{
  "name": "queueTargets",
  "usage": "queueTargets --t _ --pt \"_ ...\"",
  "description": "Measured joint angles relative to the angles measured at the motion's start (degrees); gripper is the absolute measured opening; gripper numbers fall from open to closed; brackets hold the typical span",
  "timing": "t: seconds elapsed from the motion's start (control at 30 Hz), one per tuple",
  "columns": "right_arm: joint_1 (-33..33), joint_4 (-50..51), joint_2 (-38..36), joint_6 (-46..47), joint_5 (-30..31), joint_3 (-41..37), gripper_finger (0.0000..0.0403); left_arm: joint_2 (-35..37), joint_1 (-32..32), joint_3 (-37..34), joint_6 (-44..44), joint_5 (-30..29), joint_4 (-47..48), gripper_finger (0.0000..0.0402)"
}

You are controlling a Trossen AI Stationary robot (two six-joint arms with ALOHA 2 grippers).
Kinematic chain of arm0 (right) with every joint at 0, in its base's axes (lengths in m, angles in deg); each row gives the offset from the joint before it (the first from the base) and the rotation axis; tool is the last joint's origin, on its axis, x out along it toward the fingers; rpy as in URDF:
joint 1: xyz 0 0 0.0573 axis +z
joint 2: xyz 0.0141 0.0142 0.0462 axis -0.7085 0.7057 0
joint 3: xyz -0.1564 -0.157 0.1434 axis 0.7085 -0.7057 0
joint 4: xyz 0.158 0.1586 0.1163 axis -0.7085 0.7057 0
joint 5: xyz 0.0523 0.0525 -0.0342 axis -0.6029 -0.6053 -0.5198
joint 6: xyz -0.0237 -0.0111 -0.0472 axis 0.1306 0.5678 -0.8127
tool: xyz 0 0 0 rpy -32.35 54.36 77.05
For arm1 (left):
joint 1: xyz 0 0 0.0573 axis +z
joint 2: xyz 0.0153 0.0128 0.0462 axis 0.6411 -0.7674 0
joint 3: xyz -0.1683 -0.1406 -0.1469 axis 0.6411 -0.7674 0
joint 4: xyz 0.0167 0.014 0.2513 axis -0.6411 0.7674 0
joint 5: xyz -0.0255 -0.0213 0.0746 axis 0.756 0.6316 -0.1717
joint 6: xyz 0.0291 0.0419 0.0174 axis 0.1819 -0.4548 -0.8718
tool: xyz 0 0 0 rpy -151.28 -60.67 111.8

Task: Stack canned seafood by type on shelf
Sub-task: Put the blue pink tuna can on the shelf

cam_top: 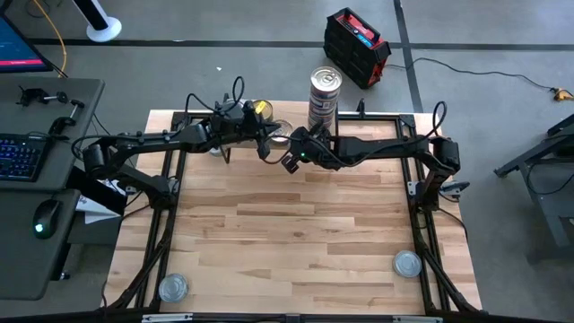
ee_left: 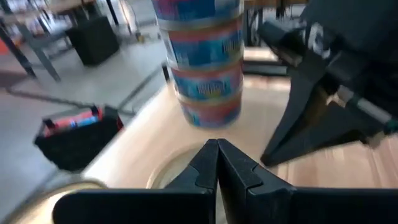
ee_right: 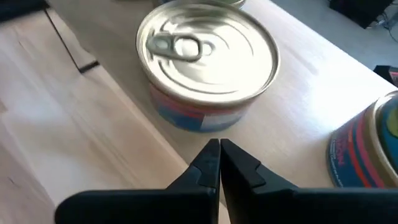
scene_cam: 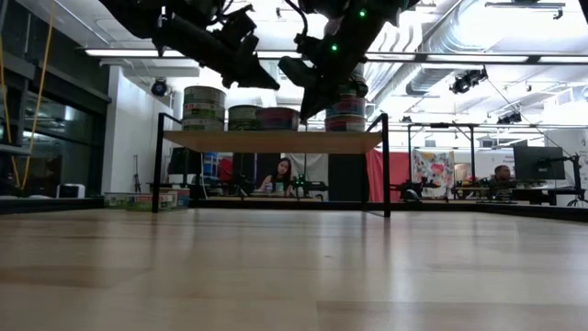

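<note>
Wood shelf at table's far edge: I see a tall tin stack there, both arms over it. Low: tins on shelf. Left gripper closed, empty. Right gripper closed before a single tin.

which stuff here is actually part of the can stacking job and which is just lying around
Part of the job:
tall stack of tins
single silver-lidded tin
shelf
two loose tins on the tabletop

Lying about:
keyboard
mouse
black and red case
</note>
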Motion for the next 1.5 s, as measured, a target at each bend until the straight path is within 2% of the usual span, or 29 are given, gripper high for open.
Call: queueTargets --t 0.23,0.37,0.5,0.57,0.67,0.77,0.97,1.5 --pt "-0.1 3.3 -3.5 0.0 0.2 0.0 0.0000 2.5 0.2 1.0 -0.3 -0.1 -2.8 0.0000" --pt "1.4 7.3 -7.9 -0.2 -0.3 0.0 0.0000 8.6 0.2 2.7 1.9 1.2 8.7 0.0000" --pt "3.9 12.3 -13.5 1.7 0.0 0.0 0.0000 13.7 -1.0 -0.3 9.6 2.2 18.1 0.0000" --pt "5.5 14.5 -16.3 4.0 1.4 0.0 0.0000 14.4 -2.4 -3.0 12.4 0.2 19.4 0.0000" --pt "8.1 16.8 -19.4 7.3 5.2 0.0 0.0000 12.6 -4.7 -5.8 13.2 -6.3 20.0 0.0000" --pt "10.5 17.5 -21.7 11.0 10.0 0.0 0.0000 9.4 -5.5 -5.8 13.9 -10.4 18.0 0.0000" --pt "14.2 17.7 -22.9 14.4 14.9 0.0 0.0000 4.4 -5.4 -5.7 14.1 -12.6 9.5 0.0000" --pt "18.1 17.0 -23.0 17.3 16.4 0.0 0.0000 -2.2 -5.5 -5.7 14.2 -12.1 -0.8 0.0000"
